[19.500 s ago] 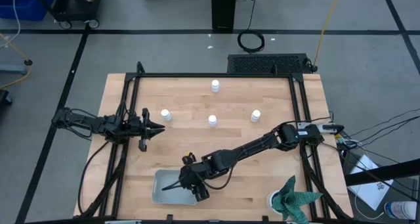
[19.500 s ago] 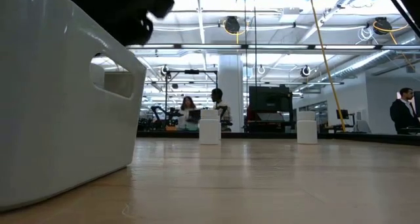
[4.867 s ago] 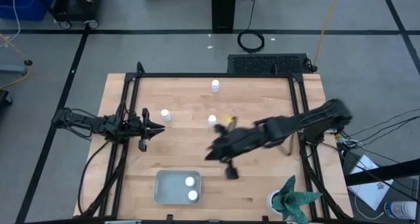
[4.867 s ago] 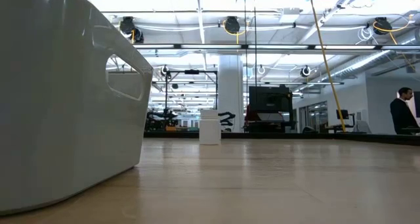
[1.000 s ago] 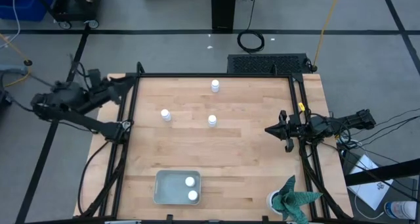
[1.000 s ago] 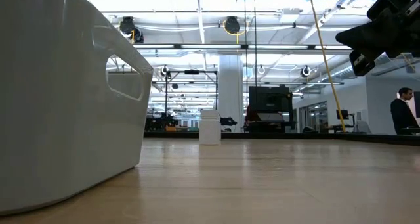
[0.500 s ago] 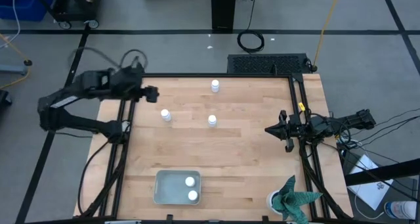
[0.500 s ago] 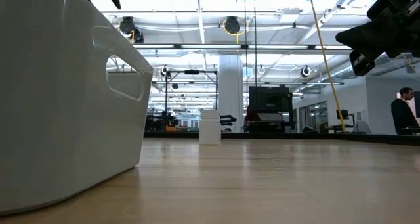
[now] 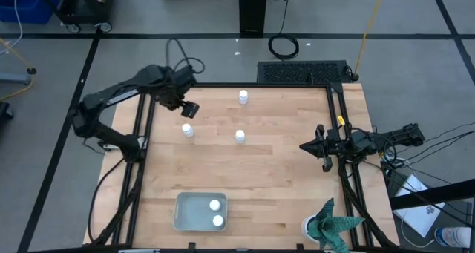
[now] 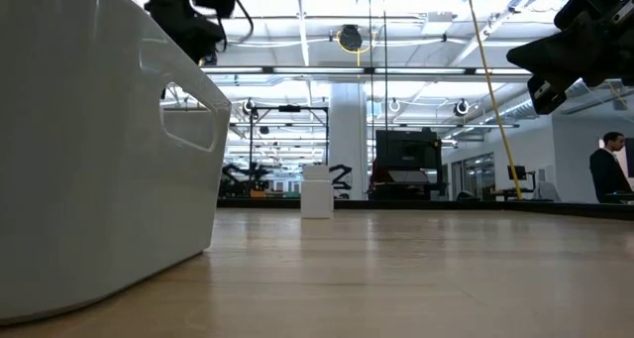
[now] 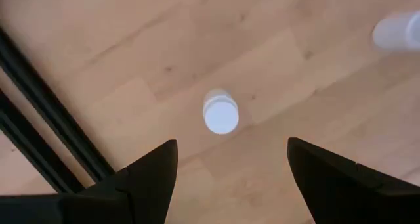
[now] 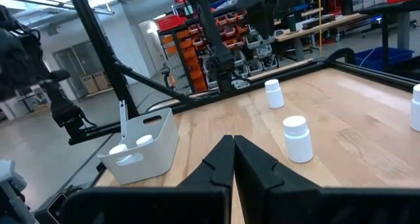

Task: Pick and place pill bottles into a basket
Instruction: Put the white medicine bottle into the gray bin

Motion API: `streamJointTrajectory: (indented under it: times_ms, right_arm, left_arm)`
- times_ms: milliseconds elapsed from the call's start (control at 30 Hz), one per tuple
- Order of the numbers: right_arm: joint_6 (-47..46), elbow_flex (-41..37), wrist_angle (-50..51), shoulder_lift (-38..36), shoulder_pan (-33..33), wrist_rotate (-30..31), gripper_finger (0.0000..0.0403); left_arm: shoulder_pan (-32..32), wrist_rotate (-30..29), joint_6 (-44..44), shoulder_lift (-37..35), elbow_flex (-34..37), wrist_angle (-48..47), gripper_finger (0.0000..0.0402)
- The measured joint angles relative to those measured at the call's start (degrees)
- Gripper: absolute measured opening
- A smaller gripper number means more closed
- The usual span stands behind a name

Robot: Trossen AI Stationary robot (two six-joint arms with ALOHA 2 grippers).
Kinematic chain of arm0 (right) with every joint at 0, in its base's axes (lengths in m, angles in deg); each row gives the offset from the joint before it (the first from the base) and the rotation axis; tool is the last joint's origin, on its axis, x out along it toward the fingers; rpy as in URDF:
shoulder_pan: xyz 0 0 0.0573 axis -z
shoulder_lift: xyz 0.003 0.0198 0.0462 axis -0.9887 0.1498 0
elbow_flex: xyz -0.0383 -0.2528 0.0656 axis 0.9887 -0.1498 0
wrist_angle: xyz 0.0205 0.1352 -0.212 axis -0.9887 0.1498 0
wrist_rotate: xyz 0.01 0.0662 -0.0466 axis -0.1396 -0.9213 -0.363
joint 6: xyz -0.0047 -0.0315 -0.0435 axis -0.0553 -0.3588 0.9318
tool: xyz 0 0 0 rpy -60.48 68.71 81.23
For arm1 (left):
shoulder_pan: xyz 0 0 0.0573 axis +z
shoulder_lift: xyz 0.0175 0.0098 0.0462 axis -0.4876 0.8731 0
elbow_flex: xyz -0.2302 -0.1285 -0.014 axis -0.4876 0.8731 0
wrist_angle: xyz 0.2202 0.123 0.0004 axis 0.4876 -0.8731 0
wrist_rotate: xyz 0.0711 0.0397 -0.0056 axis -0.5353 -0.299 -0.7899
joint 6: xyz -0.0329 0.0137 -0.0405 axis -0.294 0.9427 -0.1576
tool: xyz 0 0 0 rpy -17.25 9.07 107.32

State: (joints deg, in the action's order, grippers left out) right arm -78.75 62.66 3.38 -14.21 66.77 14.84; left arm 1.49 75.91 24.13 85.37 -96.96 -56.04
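Since a second ago, the left arm has swung in from beyond the surface's left edge, and its left claw (image 9: pixel 188 109) now hangs over the far-left part of the surface (image 9: pixel 282 186), just above one of the pill bottles (image 9: pixel 188 130). Seen from the left wrist, that bottle (image 11: pixel 220 113) stands upright below, between the two fingers (image 11: pixel 152 178), which are spread well apart and touch nothing. Another bottle (image 11: pixel 398 31) shows off to one side in that picture.

On the right, the right claw (image 9: pixel 303 145) rests at the surface's right edge with its fingers (image 12: pixel 223 163) pressed together, holding nothing.

Three bottles stand upright on the wood, well apart from one another: the one under the left claw, one near the middle (image 9: pixel 240 136), and one at the far edge (image 9: pixel 243 96). Two more bottles (image 9: pixel 216 205) lie inside the basket (image 9: pixel 185 213), which sits at the near edge of the surface, left of centre. From the low camera the basket's pale wall (image 10: pixel 89 160) fills the left side, and a single bottle (image 10: pixel 316 193) stands farther off on the wood. The right wrist camera shows the basket (image 12: pixel 157 144) with two white caps inside and three bottles (image 12: pixel 296 138) standing on the wood.

A green-and-white object (image 9: pixel 332 222) sits at the near-right corner. A person (image 10: pixel 606 169) stands in the room beyond.
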Motion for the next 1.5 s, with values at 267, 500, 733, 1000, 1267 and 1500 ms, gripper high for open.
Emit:
streamJointTrajectory:
  times_ms: [267,500,733,1000,1267,1500]
  right_arm:
    - [0.0,0.0,0.0,0.0,0.0,0.0,0.0004]
    - [0.0,0.0,0.0,0.0,0.0,0.0,0.0004]
    - [0.0,0.0,0.0,0.0,0.0,0.0,0.0004]
    - [0.0,0.0,0.0,0.0,0.0,0.0,0.0004]
    - [0.0,0.0,0.0,0.0,0.0,0.0,0.0004]
    - [0.0,0.0,0.0,0.0,0.0,0.0,0.0004]
  left_arm:
    - [0.0,0.2,3.4,2.4,2.5,2.4,0.027]
    - [0.4,1.7,1.6,2.0,11.0,6.4,0.0258]
    - [0.1,3.4,0.4,1.9,15.4,10.6,0.0258]
    - [-0.6,3.5,-1.2,1.9,19.1,15.4,0.0258]
    - [-1.2,2.6,-2.1,1.9,22.1,18.3,0.0258]
    - [-1.2,2.4,-2.7,1.9,23.8,20.8,0.0258]
